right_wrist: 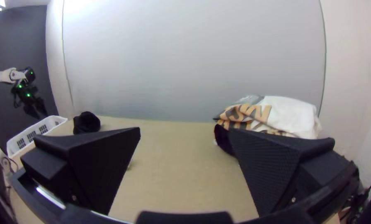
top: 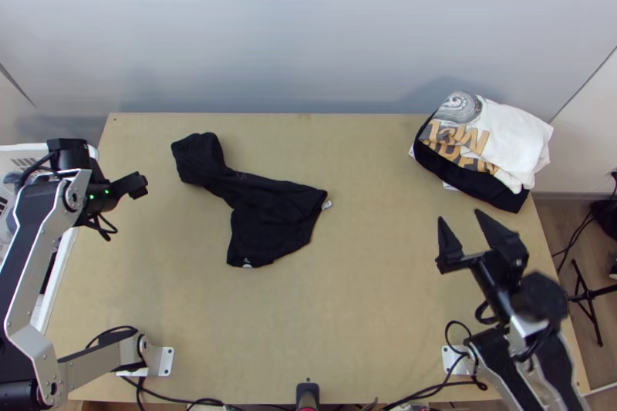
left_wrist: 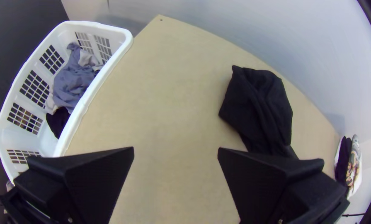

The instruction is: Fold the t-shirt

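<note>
Black t-shirt point(top: 271, 214) bunched and twisted on the table point(top: 370, 311), left of its middle, one end crumpled toward the far edge, the other flatter; left gripper point(left_wrist: 175, 150) and right gripper point(right_wrist: 185, 130) both spread apart, holding nothing, clear of the cloth. Main risk, as judged: dark layers hide hems and sleeves, so a pinch at the crumpled end may catch several plies and tighten the twist when pulled. Folding before spreading would likely trap creases, and a one-sided tug could drag the whole garment askew.
</note>
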`<act>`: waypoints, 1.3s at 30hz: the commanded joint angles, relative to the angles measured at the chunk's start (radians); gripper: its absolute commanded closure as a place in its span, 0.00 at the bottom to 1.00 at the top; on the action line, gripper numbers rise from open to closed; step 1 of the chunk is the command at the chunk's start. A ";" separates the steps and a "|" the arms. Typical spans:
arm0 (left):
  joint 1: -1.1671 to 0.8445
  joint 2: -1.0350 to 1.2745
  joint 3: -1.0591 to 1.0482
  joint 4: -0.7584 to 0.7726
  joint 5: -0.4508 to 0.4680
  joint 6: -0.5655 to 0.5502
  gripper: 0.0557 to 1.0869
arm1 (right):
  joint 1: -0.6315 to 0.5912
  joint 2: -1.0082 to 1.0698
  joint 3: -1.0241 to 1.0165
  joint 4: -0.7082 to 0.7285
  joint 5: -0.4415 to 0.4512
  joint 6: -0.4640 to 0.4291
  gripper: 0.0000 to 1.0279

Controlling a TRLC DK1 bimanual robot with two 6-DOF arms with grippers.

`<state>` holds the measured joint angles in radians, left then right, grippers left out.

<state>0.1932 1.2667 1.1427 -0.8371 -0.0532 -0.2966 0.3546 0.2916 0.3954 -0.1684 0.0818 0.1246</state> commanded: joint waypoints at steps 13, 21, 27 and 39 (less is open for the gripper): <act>-0.083 -0.035 -0.166 0.121 0.024 -0.049 0.05 | 0.296 0.922 0.694 -0.378 -0.100 0.719 0.04; -0.047 -0.066 -0.189 0.119 0.023 -0.042 0.05 | 0.319 1.248 0.704 -0.358 -0.372 1.046 0.04; -0.044 -0.086 -0.187 0.116 0.013 -0.047 0.05 | 0.346 1.402 0.813 -0.349 -0.412 1.064 0.06; -0.034 -0.076 -0.113 0.066 -0.002 -0.044 0.05 | 0.371 1.529 0.872 -0.309 -0.410 1.083 0.76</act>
<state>0.1535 1.1866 0.9962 -0.7486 -0.0463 -0.3439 0.7143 1.7443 1.2495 -0.5095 -0.3229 1.1946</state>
